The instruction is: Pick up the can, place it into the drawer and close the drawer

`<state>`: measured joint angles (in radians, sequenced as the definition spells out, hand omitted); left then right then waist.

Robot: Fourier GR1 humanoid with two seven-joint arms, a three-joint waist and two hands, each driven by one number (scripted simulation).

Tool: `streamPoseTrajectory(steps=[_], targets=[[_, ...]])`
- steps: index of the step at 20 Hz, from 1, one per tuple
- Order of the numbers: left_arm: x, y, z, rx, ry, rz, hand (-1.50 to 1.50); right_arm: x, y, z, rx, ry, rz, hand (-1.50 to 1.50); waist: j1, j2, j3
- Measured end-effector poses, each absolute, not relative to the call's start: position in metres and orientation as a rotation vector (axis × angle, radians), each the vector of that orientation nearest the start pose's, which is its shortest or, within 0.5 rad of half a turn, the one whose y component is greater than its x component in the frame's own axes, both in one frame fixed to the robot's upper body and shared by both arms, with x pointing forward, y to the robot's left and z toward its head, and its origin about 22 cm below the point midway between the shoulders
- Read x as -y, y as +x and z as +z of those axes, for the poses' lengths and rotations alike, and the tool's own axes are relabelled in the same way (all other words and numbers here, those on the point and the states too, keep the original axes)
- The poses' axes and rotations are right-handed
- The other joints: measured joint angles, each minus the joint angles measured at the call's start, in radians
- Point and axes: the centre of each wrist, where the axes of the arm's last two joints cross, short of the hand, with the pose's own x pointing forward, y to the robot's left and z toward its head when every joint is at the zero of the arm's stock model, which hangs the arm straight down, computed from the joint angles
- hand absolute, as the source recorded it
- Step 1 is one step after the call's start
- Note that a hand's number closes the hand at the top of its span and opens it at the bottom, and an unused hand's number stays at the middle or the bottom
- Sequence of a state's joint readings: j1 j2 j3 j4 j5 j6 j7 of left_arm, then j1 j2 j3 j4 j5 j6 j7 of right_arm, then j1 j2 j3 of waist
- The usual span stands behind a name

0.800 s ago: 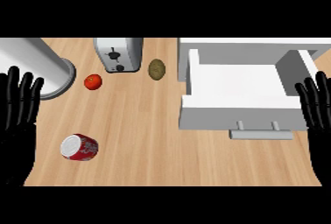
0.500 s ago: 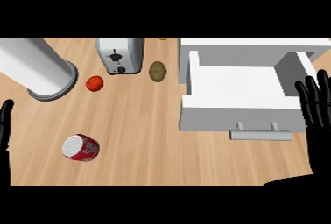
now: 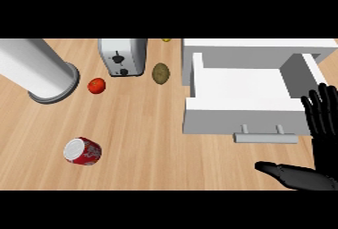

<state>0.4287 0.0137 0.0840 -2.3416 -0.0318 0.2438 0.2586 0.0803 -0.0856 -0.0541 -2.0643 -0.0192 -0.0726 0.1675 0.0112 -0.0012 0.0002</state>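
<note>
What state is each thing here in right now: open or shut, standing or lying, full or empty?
Can: standing upright on the counter, untouched.
Drawer: pulled open, nothing inside.
Right hand: open, fingers up, at the view's right edge beside the drawer, holding nothing.
Left hand: not in view.
Toaster: lever position too small to tell.
Tomato: whole, resting on the counter.

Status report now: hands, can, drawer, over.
Right hand open at right edge, holding nothing; left hand out of view. Can upright on counter, untouched. Drawer open, nothing between.
</note>
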Motion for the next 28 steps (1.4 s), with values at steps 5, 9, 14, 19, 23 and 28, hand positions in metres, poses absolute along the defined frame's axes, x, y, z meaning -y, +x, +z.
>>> streamPoseTrajectory(steps=[5,9,14,19,23,28], targets=[[-0.27,0.113,0.118,1.663,0.442,0.373,-1.5,0.274,0.2,0.099,1.804,-0.164,-0.07,-1.5,-0.006,0.0,0.0],[-0.272,0.118,0.113,1.643,0.436,0.377,-1.5,0.276,0.199,0.102,1.809,-0.163,-0.07,-1.5,-0.008,0.0,0.0],[-0.266,0.129,0.096,1.609,0.421,0.377,-1.5,0.276,0.198,0.102,1.81,-0.167,-0.072,-1.5,-0.01,0.0,0.0],[-0.261,0.136,0.077,1.568,0.428,0.372,-1.5,0.279,0.189,0.103,1.813,-0.176,-0.071,-1.5,-0.011,0.0,0.0],[-0.257,0.14,0.049,1.541,0.437,0.377,-1.5,0.281,0.186,0.106,1.82,-0.178,-0.072,-1.5,-0.011,0.0,0.0],[-0.253,0.147,0.011,1.515,0.458,0.374,-1.5,0.282,0.179,0.109,1.825,-0.184,-0.075,-1.5,-0.012,0.0,0.0]])
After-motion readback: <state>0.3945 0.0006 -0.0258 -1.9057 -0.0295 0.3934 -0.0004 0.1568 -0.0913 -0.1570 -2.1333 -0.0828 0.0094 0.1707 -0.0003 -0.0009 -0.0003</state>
